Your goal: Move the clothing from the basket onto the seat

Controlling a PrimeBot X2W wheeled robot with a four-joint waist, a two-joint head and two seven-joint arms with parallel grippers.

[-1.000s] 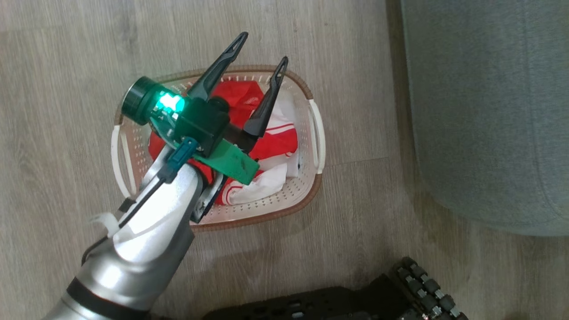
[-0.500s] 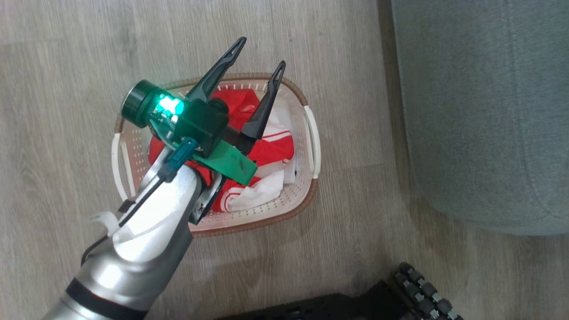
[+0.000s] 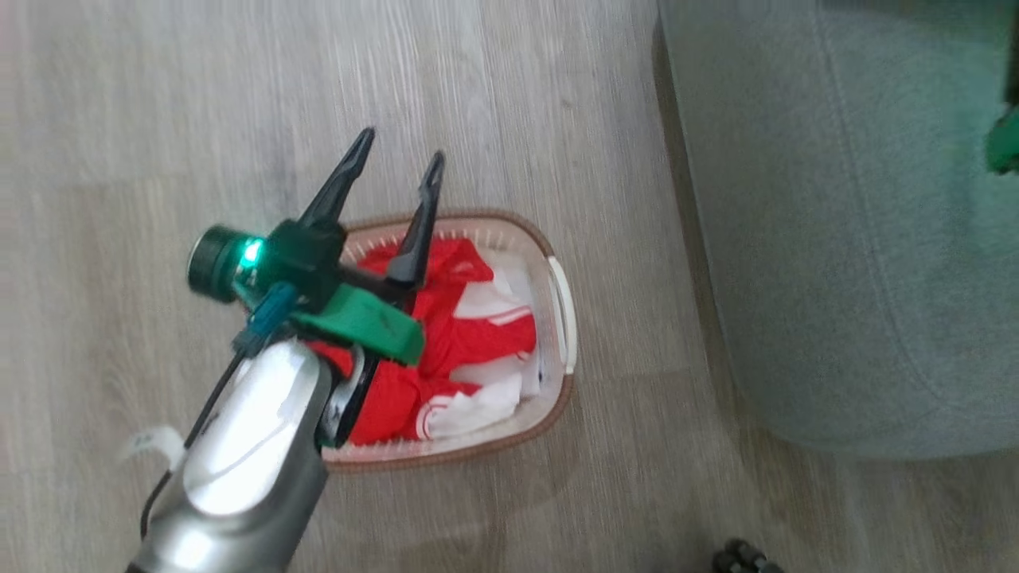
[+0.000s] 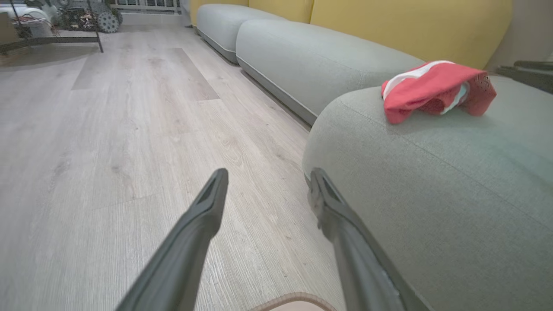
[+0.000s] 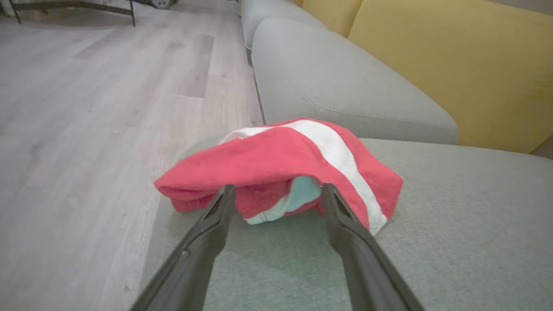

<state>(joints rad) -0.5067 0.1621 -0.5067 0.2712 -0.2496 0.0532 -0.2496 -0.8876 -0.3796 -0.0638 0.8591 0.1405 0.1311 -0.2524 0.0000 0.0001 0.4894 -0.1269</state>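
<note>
- Pale wood-plank floor (image 3: 557, 95): flat, matte.
- Clothing (image 3: 470, 342): crumpled red-and-white fabric heaped in the basket (image 3: 560, 310), frame centre. A separate red garment (image 5: 285, 164) lies on the seat (image 3: 836, 239), frame right.
- Handling, judged: light, limp, slippery; pinch a raised fold.
- Basket: perforated cream plastic, brown rim.
- Left end effector (image 3: 401, 146): fingers spread, empty, above the basket.
- Right end effector (image 5: 277, 189): fingers spread, flanking the red garment.

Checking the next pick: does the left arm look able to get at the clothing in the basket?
Probably yes: the left claw hangs open above the basket, and the clothing lies uncovered, nothing between them.
</note>
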